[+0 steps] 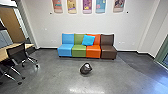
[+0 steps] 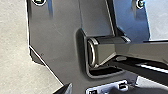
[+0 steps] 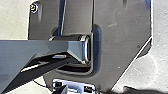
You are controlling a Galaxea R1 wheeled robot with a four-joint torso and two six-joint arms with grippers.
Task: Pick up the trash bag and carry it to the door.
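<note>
Nearest the camera, glossy grey floor (image 1: 60, 86) is seen along the bottom of the frame; office chairs (image 1: 16, 53) are parked at lower left, presumably kept handy for the pale table (image 1: 3, 55). Trash bag (image 1: 85, 69) is found on the floor just below centre: dark, bunched, pale on top, untouched. Likely left in the open so that it can be reached from any side. Whether the left gripper (image 2: 87, 91) and right gripper (image 3: 83, 91) are spread or pressed together cannot be told. Beyond the bag, coloured seats (image 1: 78, 51) are lined up by the wall (image 1: 45, 25), probably to spare walking room; blue cushion (image 1: 88, 40) is propped against their backs, across green and orange. Edges to be minded: splayed chair legs (image 1: 16, 72) at left, seat fronts beyond the bag. Wide room is offered in front of the bag and to its right. Wooden, door-like panel (image 1: 12, 23) noted at upper left; whether it is the door meant cannot be told. Some sagging is to be expected once the bag is lifted.
</note>
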